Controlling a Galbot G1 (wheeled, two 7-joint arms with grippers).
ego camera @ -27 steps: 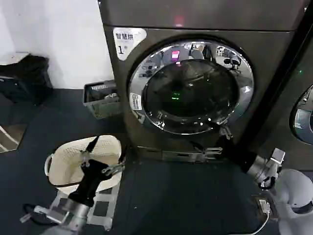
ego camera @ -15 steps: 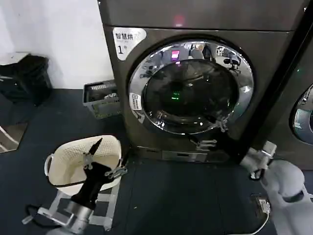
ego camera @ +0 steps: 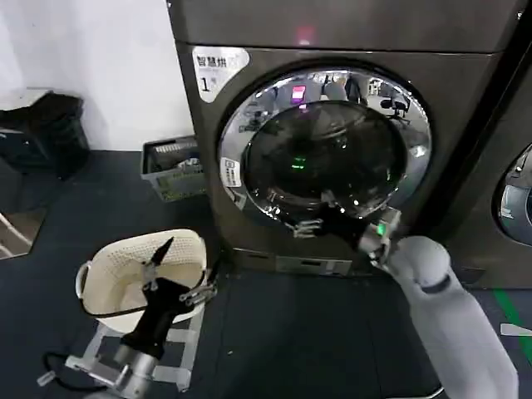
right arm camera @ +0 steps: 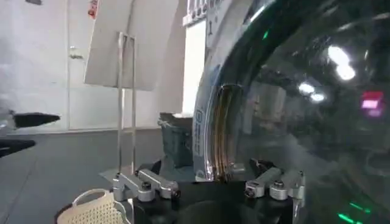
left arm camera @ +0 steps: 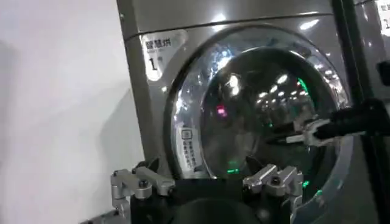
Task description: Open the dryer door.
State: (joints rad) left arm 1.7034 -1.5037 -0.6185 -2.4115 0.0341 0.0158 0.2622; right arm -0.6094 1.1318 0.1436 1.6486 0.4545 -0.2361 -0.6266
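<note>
**Right gripper at the closed porthole**

The dryer [ego camera: 465,91] (label "1") is standing with the dryer door [ego camera: 324,148] sitting flush and closed. The right gripper [ego camera: 309,218] is reaching in against the door's lower chrome rim, jaws parted, gripping nothing I can see. The left gripper [ego camera: 170,270] is idling low over a white basket [ego camera: 108,274], jaws spread, holding nothing.

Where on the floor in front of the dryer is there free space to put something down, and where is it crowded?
Free: the dark floor between the white basket and the right arm. Also the strip between that basket and the grey crate by the wall. Crowded: at the dryer door, where the right gripper reaches its lower rim, and around the left gripper over the basket.
</note>
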